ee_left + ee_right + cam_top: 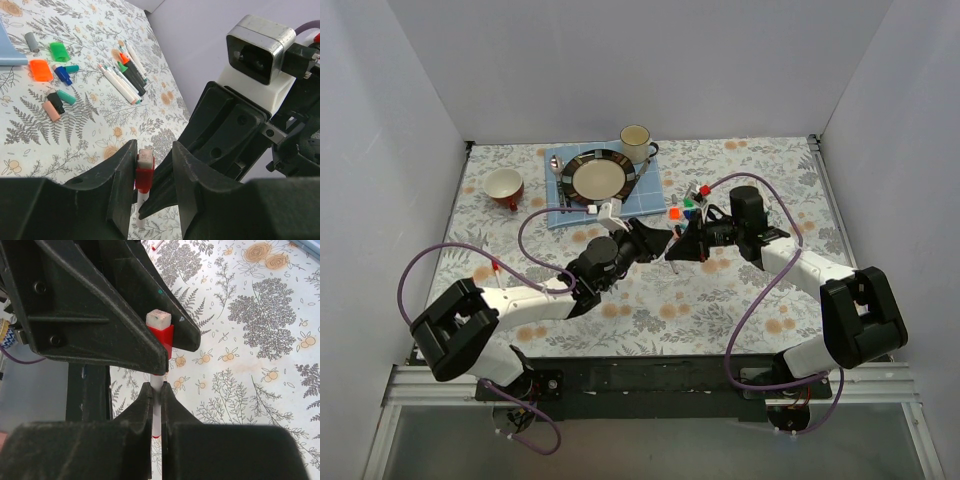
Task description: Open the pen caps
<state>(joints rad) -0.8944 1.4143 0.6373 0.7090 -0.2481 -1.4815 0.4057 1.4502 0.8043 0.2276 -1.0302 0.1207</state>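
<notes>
A white-barrelled pen (161, 376) with a red cap (144, 175) is held above the table between both grippers. My right gripper (156, 386) is shut on the white barrel just below the cap. My left gripper (154, 150) stands around the red cap (161, 332): one finger touches it, and a gap shows at the other finger. In the top view the two grippers meet tip to tip, left (660, 243) and right (682, 247). Several loose caps lie on the table: green (59, 51), orange (40, 70), blue (63, 75) and teal (66, 97). Several more pens (125, 77) lie beside them.
A plate (600, 178) on a blue cloth (650, 195) sits at the back, with a mug (636, 140) behind it and a red-brown cup (505, 187) at the left. The pile of pens and caps (692, 205) lies just behind the grippers.
</notes>
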